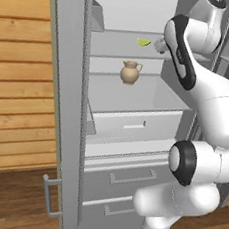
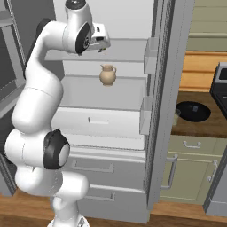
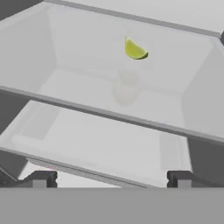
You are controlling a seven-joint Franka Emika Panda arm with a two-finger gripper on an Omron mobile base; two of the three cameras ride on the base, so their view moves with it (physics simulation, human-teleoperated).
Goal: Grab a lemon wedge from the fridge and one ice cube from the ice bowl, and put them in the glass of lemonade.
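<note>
Fridge (image 1: 62, 105) doors stand open, and the arm reaches up into the compartment. The wedge (image 1: 143, 41) lies on the upper glass shelf (image 1: 119, 46), toward the far side, a little yellow-green slice all on its own. In the hand view the wedge (image 3: 135, 50) sits ahead of the jaws, well apart from them. The jaws stand wide, both dark tips far apart, nothing between them. The gripper (image 2: 101, 43) hangs just above the near edge of that shelf, at its right end in the left base view, though whether it touches the shelf I cannot quite tell. One shelf down stands the tan jug (image 1: 130, 72), upright, handle to the right. On the surface right of the fridge rests the bowl (image 2: 193, 111), and just left of it the glass (image 2: 176, 116), half hidden by the door.
</note>
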